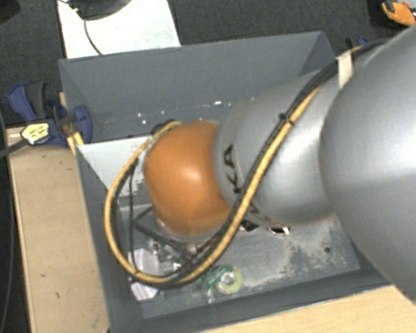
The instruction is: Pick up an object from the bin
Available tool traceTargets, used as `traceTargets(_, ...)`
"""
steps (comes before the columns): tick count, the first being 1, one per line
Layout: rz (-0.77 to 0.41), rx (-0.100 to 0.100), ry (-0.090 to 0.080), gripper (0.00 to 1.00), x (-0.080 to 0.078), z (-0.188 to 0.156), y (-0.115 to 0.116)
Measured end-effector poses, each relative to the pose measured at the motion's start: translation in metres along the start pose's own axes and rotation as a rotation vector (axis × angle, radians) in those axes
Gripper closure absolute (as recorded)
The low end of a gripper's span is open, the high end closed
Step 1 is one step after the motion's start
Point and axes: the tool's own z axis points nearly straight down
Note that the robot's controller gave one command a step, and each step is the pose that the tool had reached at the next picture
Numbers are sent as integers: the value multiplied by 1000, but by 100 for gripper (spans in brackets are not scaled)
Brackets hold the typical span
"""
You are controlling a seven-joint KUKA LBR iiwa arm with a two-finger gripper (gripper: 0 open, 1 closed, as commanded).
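Arm (pixel 310 160) is in from the right and down low, covering most of the bin (pixel 201 76). The orange cover (pixel 182 178) on the wrist sits over the left half, and the pincer (pixel 162 252) hangs under it, close to the bin's left near corner. I cannot tell if the pincer is apart, together or clamped on anything, because the cover and the yellow-black cable (pixel 114 217) looped round it hide that part.

Candidate things nearest the pincer:
- pale scrap (pixel 143 289), right in the left near corner, just beside the cable loop
- small green-and-white round thing (pixel 224 281), by the near edge, a little right of the pincer and apart from it

I can't say which one is the target, and I can't make out anything inside the pincer.

Risks from here, my read:
- The pincer is close to the left wall and the near edge, so a close could catch the wall or pinch nothing.
- The cable loop hangs low by the corner and could drag the pale scrap or snag on the way up.
- I'm blind under the cover, so an empty lift would only show once the wrist clears.
- The round thing could roll off along the near edge if it gets nudged.
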Motion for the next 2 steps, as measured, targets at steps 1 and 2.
traceTargets(1, 2, 0, 1, 100, 0, -25, 0)
traceTargets(2, 2, 0, 0, 100, 0, -50, 0)
